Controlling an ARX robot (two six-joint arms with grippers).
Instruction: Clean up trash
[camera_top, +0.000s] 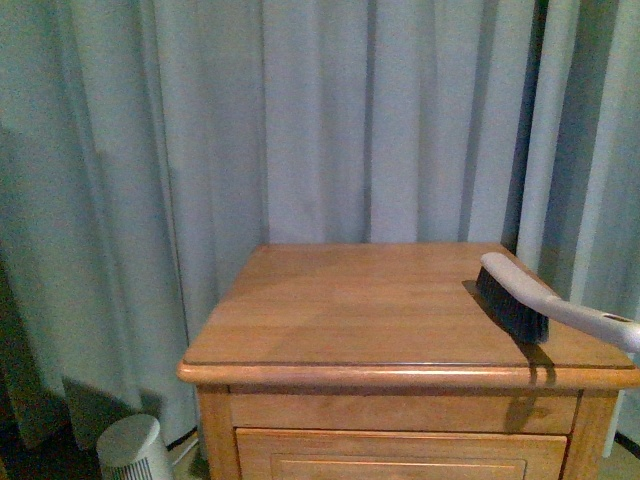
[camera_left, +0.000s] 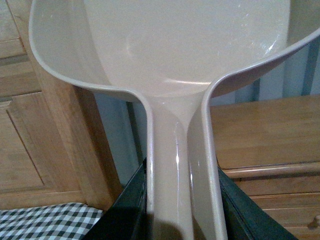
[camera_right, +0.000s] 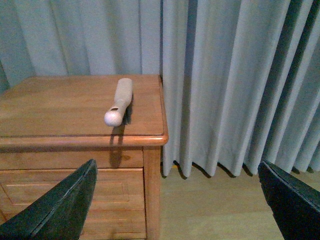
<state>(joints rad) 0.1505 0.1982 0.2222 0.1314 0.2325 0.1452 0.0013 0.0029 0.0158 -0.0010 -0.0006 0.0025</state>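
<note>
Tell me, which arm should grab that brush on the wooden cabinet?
Probably right: the right end effector is open and empty, facing the brush, while the left end effector holds the dustpan.

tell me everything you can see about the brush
The brush is a hand brush: pale grey-white plastic back and handle, dark bristles. It lies bristles down on the wooden cabinet top, by its right side, handle pointing toward the front right corner with a small slot near its end. Only the top touches it.
</note>
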